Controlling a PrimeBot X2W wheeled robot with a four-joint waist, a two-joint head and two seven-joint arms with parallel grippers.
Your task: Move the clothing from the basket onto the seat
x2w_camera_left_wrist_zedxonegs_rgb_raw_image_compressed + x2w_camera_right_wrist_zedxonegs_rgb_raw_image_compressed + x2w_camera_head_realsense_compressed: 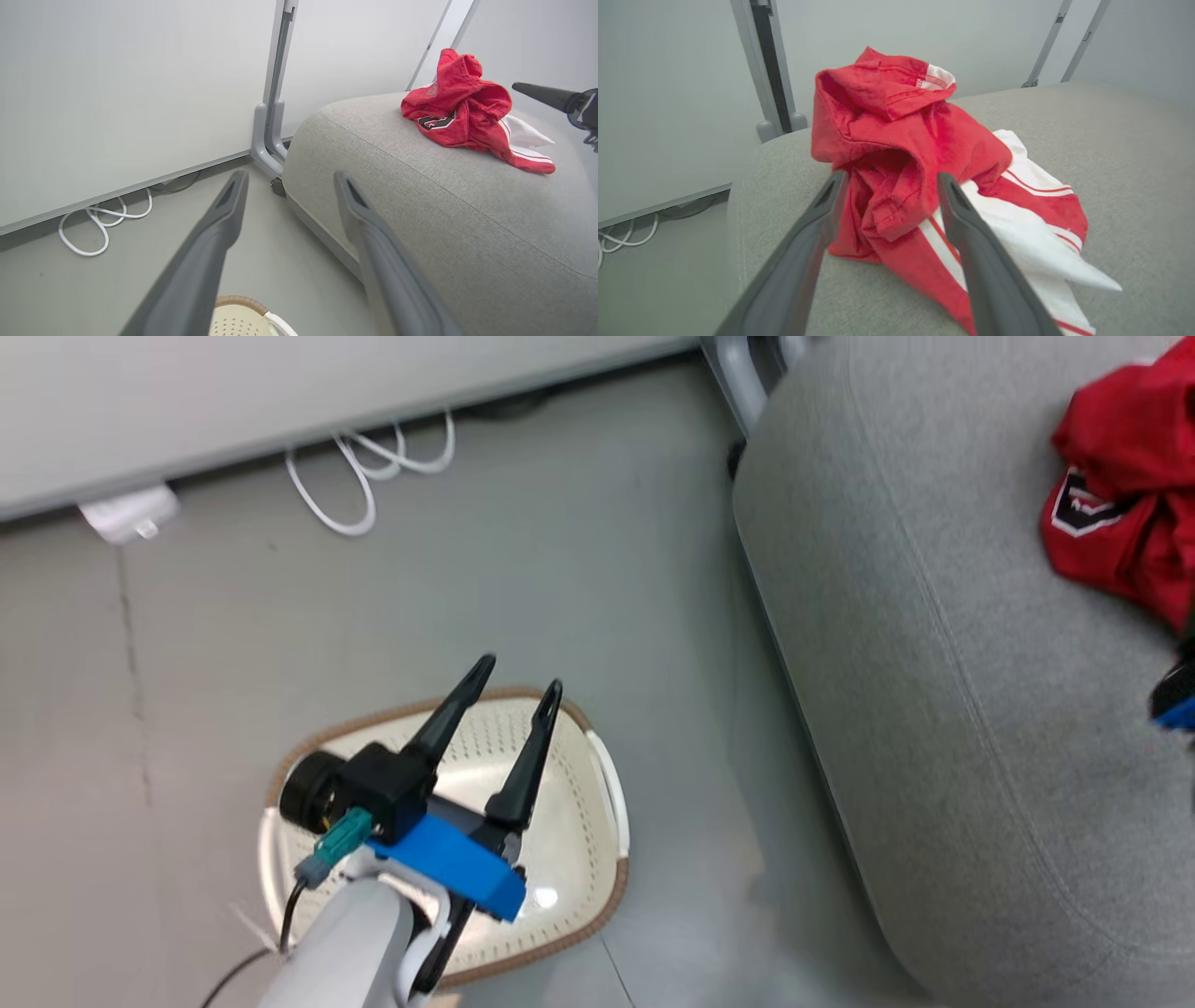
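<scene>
The red clothing [1130,495] lies in a crumpled heap on the grey seat [934,663], white trim stripes showing at its near side [1017,186]. My right gripper [891,177] is open just in front of the heap, one finger on each side of a red fold [887,205]. At the head view's right edge, a dark and blue part of that gripper [1176,695] peeks in. My left gripper [519,677] hangs open and holding nothing above the cream basket [579,821], which stands on the floor left of the seat. The basket's smooth bottom shows white around the arm.
White cable loops [364,476] and a white adapter [131,513] lie on the grey floor along the pale wall panel. A grey post foot [268,140] stands at the seat's far corner. Open floor separates the basket from the seat.
</scene>
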